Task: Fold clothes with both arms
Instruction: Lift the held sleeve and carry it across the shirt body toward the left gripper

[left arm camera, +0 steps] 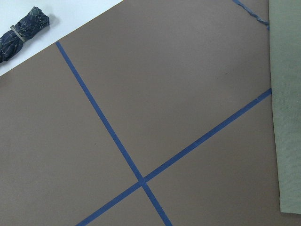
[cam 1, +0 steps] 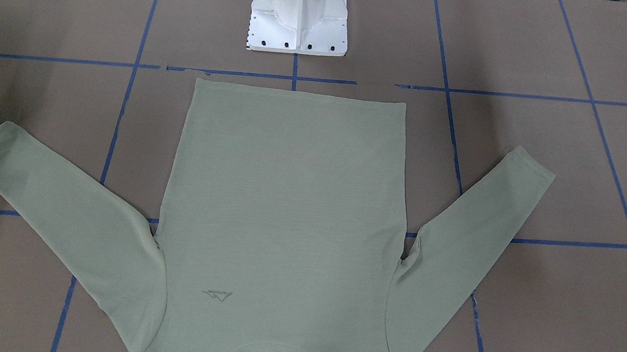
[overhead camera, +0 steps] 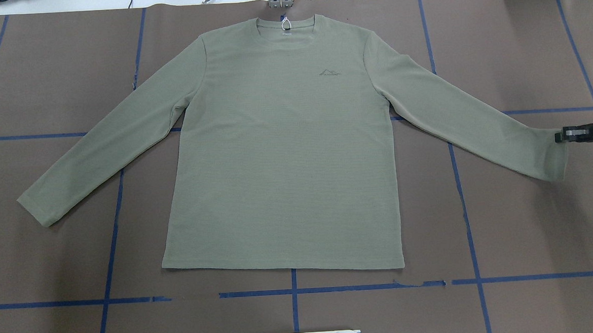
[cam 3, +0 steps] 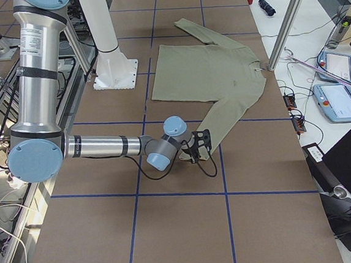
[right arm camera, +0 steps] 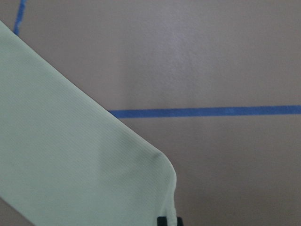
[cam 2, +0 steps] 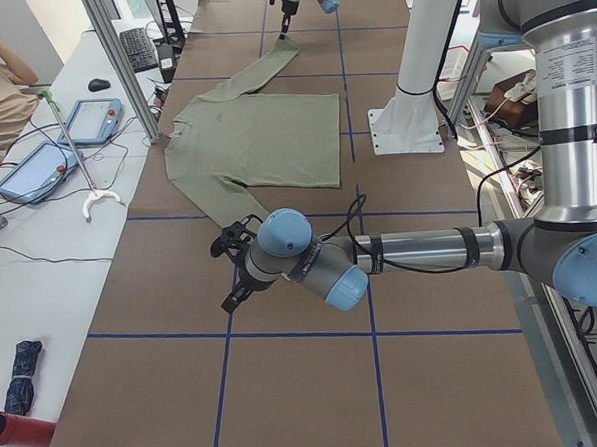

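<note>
Reaching low and almost level over the brown tabletop, the right arm brings the right hand to the far right edge of the overhead view. Its black tips meet the outer corner of the right cuff. The wrist view shows only a sliver of one finger under the fabric's edge, but the hand is clamped on the cuff.

The left arm also stretches out level, its wrist bent down. The left hand sits above the tabletop just beside the left cuff. It shows in the side view alone, so I cannot tell whether it is wide or narrow.

Between the two hands the shirt lies flat and face up, centred on the tabletop. Its hem is nearest the white pedestal and its neck is at the far edge. Both sleeves angle outward and toward the robot. The shirt is a pale sage-green fine rib knit, smooth and unwrinkled. It has a small tonal logo on the chest and a white hang tag at the collar. Blue tape lines cross the tabletop beneath it.
</note>
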Robot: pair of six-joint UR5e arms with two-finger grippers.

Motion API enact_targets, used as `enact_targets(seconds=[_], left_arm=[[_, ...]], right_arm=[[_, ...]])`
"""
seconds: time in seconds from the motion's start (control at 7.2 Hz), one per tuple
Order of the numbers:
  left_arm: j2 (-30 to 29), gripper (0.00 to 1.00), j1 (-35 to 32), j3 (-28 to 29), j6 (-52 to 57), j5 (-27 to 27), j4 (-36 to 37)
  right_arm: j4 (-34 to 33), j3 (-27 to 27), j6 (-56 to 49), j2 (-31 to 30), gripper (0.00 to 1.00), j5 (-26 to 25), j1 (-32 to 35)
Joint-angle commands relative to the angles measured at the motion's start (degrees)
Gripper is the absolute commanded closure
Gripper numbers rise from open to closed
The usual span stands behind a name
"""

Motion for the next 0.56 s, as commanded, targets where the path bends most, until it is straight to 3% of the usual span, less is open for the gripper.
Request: enact_targets(seconds=[0.0,0.14,0.42], left_arm=[[0.07,0.0,0.0,-0.02,-0.1,0.07,-0.18],[0.07,0.0,0.0,-0.02,-0.1,0.07,-0.18],[0.07,0.0,0.0,-0.02,-0.19,0.07,-0.26]], right_arm=[[-26.58,18.52,4.87,4.43,1.0,-0.9,0.33],[-34.96,20.5,9.16,10.73,1.0,-2.12,-0.02],[-49.47,18.08,19.34,28.53,1.0,-8.07,-7.09]])
